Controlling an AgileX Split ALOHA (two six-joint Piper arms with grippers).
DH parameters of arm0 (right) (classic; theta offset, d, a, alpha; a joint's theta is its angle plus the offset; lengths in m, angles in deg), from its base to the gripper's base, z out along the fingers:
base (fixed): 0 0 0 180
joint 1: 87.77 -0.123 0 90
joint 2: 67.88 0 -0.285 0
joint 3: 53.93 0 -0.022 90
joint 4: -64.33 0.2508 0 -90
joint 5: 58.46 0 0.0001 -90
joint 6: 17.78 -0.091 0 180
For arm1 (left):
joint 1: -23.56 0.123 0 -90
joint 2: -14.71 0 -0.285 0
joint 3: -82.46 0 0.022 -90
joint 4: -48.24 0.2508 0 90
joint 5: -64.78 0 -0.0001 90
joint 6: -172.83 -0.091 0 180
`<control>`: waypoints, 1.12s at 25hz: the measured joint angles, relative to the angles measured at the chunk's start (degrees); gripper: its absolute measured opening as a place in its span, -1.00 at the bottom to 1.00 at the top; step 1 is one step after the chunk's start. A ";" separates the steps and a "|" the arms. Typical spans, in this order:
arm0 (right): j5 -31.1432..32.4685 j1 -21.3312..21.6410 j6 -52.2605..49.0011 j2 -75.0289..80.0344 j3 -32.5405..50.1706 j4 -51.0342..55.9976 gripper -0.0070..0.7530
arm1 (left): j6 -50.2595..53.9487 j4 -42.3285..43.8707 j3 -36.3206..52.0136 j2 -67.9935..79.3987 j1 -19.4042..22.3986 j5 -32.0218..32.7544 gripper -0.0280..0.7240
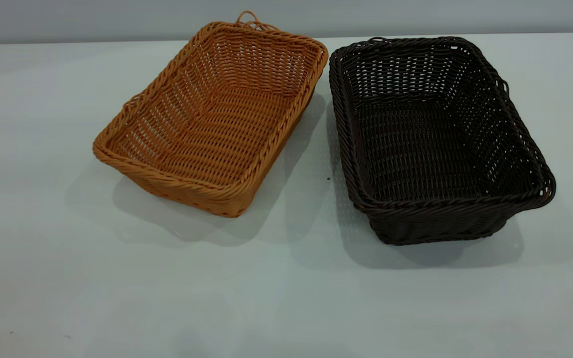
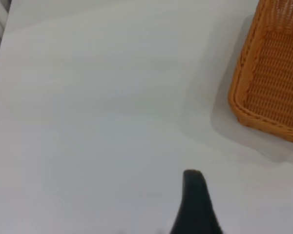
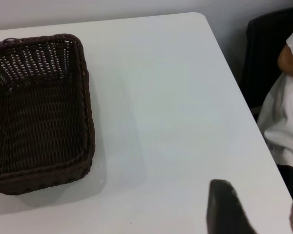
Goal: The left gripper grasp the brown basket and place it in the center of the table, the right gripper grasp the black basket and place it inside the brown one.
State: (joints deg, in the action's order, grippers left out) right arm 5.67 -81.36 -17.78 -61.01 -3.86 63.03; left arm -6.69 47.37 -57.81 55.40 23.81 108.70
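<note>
The brown basket [image 1: 212,117] lies empty on the table [image 1: 286,298], left of centre and turned at an angle, its small loop at the far end. Close beside it on the right stands the black basket [image 1: 435,139], also empty. No arm shows in the exterior view. In the left wrist view my left gripper [image 2: 234,204] hovers over bare table, open, one black finger [image 2: 194,200] showing, with a brown basket corner [image 2: 268,83] well ahead. My right gripper [image 3: 259,207] is open over bare table, well clear of the black basket [image 3: 36,112].
A narrow gap separates the two baskets' far corners. The table's right edge [image 3: 256,126] runs close to the right gripper. Beyond it sits a person in white [image 3: 285,117] on a dark chair. Bare tabletop stretches in front of both baskets.
</note>
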 joint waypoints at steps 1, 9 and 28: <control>0.00 0.00 0.00 0.00 0.00 0.00 -0.19 | -0.96 -0.12 -1.14 3.55 0.00 -1.47 0.33; 0.00 0.00 -3.42 0.00 0.00 0.00 0.55 | -13.12 -11.09 -13.34 30.25 0.00 -9.69 0.33; -1.42 0.00 -10.64 10.59 -3.72 1.30 0.60 | -29.23 -19.11 -36.63 78.73 -9.01 -20.68 0.55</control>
State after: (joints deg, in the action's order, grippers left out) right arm 4.25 -81.36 -28.42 -50.42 -7.57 64.33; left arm -35.91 28.26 -94.44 134.13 14.80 88.02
